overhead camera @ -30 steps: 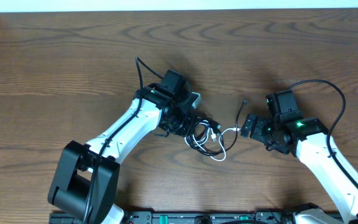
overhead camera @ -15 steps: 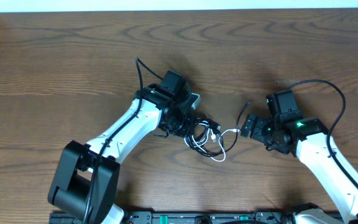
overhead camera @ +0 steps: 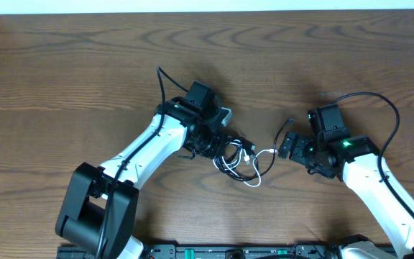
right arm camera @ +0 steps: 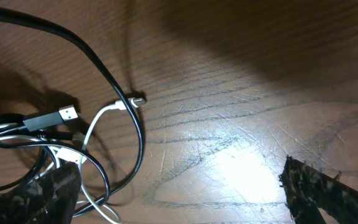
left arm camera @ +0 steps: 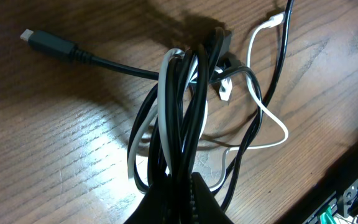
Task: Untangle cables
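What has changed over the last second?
The black cable's free end swung slightly right, toward the open right gripper. The left gripper stays shut on the cable bundle; both arms and the white cable look unmoved.

My two arms are white shells with black joints: my left arm ends in a chunky black shoulder block, and my right arm carries a small green light and a thick black wire looping off its wrist. My right fingers are black and rough-textured, with ragged edges.
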